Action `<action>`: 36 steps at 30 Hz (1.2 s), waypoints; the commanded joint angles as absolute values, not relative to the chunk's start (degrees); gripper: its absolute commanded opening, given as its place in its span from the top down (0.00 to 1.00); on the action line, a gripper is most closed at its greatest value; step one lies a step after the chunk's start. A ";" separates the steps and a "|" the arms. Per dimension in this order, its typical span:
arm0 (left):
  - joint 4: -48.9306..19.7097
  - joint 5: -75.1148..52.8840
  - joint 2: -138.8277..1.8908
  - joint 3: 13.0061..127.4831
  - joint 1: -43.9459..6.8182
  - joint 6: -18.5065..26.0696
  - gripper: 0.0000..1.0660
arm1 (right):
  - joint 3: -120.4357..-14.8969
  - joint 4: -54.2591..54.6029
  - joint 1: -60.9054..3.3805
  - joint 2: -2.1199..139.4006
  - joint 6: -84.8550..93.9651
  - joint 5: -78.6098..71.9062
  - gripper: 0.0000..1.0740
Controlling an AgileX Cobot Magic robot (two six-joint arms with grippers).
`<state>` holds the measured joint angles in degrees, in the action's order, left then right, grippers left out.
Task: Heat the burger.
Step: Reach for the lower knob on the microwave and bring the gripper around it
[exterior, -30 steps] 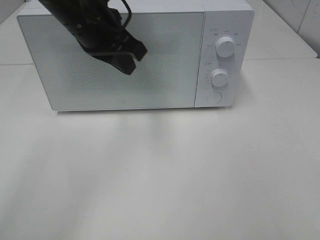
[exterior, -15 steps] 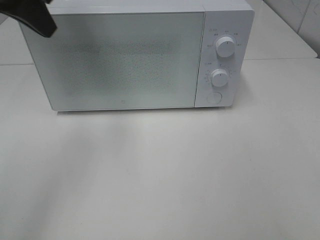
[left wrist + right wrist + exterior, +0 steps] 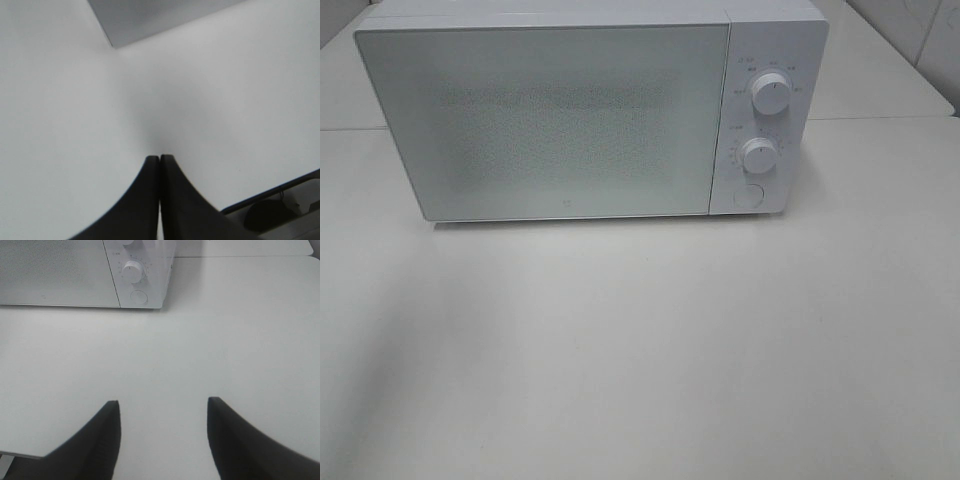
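Two states: your left gripper (image 3: pixel 159 157) is pinched closed; your right gripper (image 3: pixel 164 401), spread and empty, faces the microwave (image 3: pixel 60 275) dials (image 3: pixel 133 271). No burger shows; door (image 3: pixel 550 120) shut.

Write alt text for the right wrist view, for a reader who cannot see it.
The right gripper hangs open and empty over a white table, its two dark fingers spread apart in the foreground. Beyond it stands the front corner of a white microwave, door closed, showing a dial and a round button beneath it.
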<state>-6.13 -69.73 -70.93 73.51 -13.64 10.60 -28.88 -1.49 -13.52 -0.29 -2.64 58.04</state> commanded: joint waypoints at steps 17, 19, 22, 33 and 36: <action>-6.13 -69.16 -33.23 38.50 -13.46 9.00 1.00 | -28.82 -1.55 -13.41 -1.78 -2.69 57.35 0.52; -6.13 -69.04 -29.11 36.96 -13.46 9.11 1.00 | -28.82 -1.55 -13.41 -1.78 -2.69 57.35 0.52; -6.13 -68.01 -22.46 34.89 -13.46 10.08 1.00 | -28.82 -1.55 -13.41 -1.78 -2.69 57.35 0.52; -5.79 -64.74 -0.74 31.23 -13.46 10.03 1.00 | -28.82 -1.55 -13.41 -1.78 -2.69 57.35 0.52; -5.33 -63.88 1.95 30.94 -13.46 10.14 1.00 | -28.82 -1.55 -13.41 -1.78 -2.69 57.35 0.52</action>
<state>-5.90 -65.37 -0.63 31.23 -13.64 9.85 -28.88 -1.49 -13.52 -0.29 -2.64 58.04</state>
